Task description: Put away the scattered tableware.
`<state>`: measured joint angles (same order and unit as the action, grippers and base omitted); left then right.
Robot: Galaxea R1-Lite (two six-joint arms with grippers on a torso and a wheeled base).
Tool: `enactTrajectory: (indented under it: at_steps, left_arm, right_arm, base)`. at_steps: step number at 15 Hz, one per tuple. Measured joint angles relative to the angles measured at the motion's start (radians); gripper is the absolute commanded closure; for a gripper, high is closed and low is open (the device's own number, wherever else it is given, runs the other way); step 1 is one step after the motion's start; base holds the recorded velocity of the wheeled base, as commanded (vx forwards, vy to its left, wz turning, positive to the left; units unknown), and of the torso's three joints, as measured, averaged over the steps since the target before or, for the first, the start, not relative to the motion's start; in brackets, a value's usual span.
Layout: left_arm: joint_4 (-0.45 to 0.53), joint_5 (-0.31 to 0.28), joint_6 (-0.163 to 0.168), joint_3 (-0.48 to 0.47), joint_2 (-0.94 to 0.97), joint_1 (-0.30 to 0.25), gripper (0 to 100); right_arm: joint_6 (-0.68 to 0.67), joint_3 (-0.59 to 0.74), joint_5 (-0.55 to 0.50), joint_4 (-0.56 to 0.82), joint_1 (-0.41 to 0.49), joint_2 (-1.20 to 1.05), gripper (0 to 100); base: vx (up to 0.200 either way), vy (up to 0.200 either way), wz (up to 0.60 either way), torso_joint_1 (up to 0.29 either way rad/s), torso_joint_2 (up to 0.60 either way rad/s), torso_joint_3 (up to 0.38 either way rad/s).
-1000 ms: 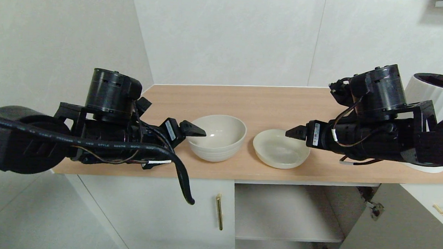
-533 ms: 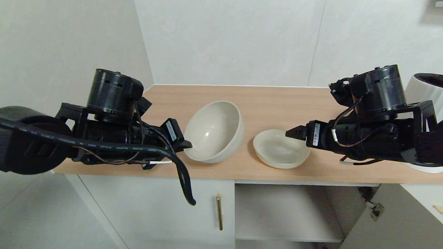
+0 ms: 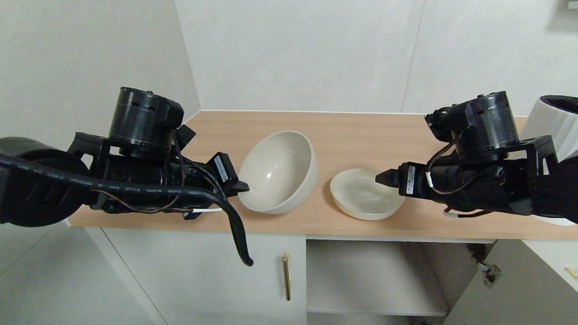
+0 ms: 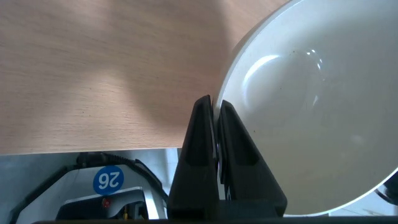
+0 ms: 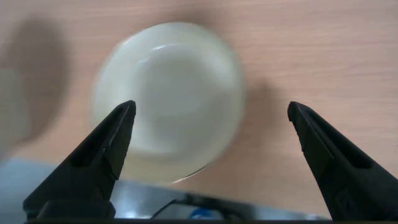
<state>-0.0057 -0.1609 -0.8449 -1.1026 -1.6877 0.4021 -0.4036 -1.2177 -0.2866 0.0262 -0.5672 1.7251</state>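
Your left gripper (image 4: 214,102) is closed tight on the near rim of the deep bowl (image 3: 279,172), one finger inside the wall and one outside. That pinch explains the bowl's pose: it is tipped up on the counter (image 3: 367,131) with its mouth turned toward you, and only its lower side rests on the wood. A rim grip is probably the only hold a wide, round bowl offers these narrow fingers, so expect it to swing as you lift.

Your right gripper (image 3: 382,177) is spread wide and holds nothing. It hangs over the shallow bowl (image 3: 367,200), which sits flat on the counter just beside the deep one and near the front edge. The wide spread looks like readiness for that bowl's rim.

Below the counter the cupboard door (image 3: 505,295) stands open on a bare shelf (image 3: 371,276), most likely where both bowls belong. A white ribbed pot (image 3: 564,119) stands close behind your right arm, so mind it.
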Motion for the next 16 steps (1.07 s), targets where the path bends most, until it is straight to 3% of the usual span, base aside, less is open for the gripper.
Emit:
enactTrajectory:
  at_steps: [11,12,16]
  left_arm:
    - [0.000,0.000,0.000,0.000,0.003,0.000,100]
    - [0.000,0.000,0.000,0.000,0.004,0.000,100]
    - [0.000,0.000,0.000,0.000,0.006,0.000,100]
  right_arm:
    - [0.033,-0.003,-0.055,0.012,0.003,0.081,0]
    - [0.033,-0.002,-0.056,0.013,0.003,0.081,100]
    - [0.033,-0.002,-0.054,0.012,0.003,0.082,100]
  base:
    - [0.000,0.000,0.00,0.000,0.00,0.000]
    - [0.000,0.000,0.00,0.000,0.00,0.000]
    - [0.000,0.000,0.00,0.000,0.00,0.000]
